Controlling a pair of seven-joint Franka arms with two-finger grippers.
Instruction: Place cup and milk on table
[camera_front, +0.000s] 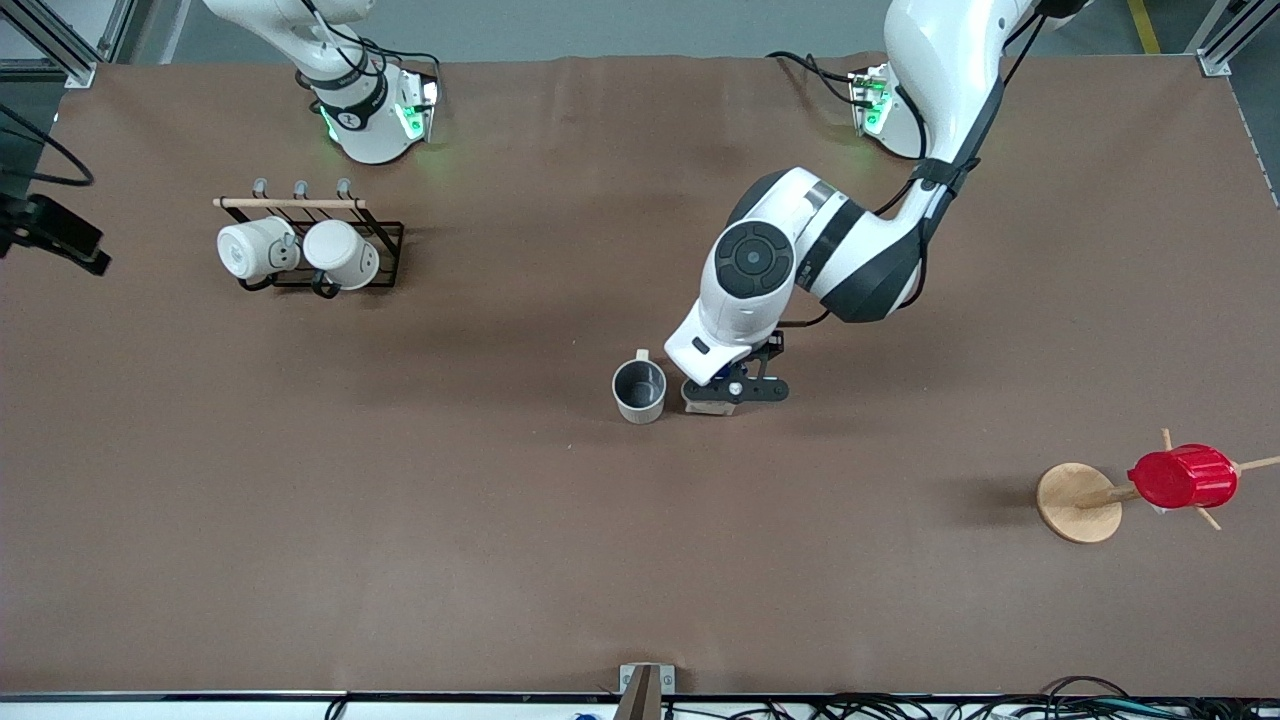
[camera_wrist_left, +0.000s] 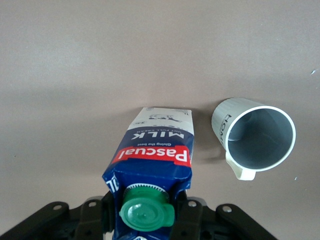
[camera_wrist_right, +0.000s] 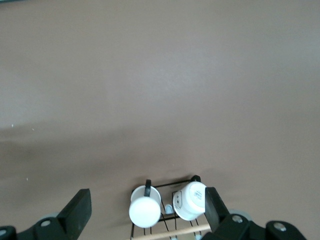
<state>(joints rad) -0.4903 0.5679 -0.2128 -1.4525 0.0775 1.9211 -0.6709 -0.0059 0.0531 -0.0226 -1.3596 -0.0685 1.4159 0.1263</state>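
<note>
Left pincer (camera_front: 722, 395) is down at the middle of the table (camera_front: 500, 560), clamped on the milk (camera_wrist_left: 152, 155) near its green cap (camera_wrist_left: 147, 213), fingers pressed against either side of the carton's top. The carton looks to be touching or all but touching the table; from the wrist view I can't quite call contact. Its long axis runs roughly up and down, cap on top, the red label facing the wrist camera, with perhaps a slight lean.

Just beside it, toward the right arm's end, the cup (camera_front: 639, 390) stands upright on the table, mouth up, its small handle pointing toward the robots' bases. Cup and carton sit close, not touching.

So the cup is placed, and the milk seems nearly there: letting go and lifting away is what's left, by my reading.

Right pincer (camera_wrist_right: 145, 212) is spread wide with nothing in it, moving high above the table near the rack (camera_front: 330, 250) with the two white mugs (camera_front: 300, 250).
</note>
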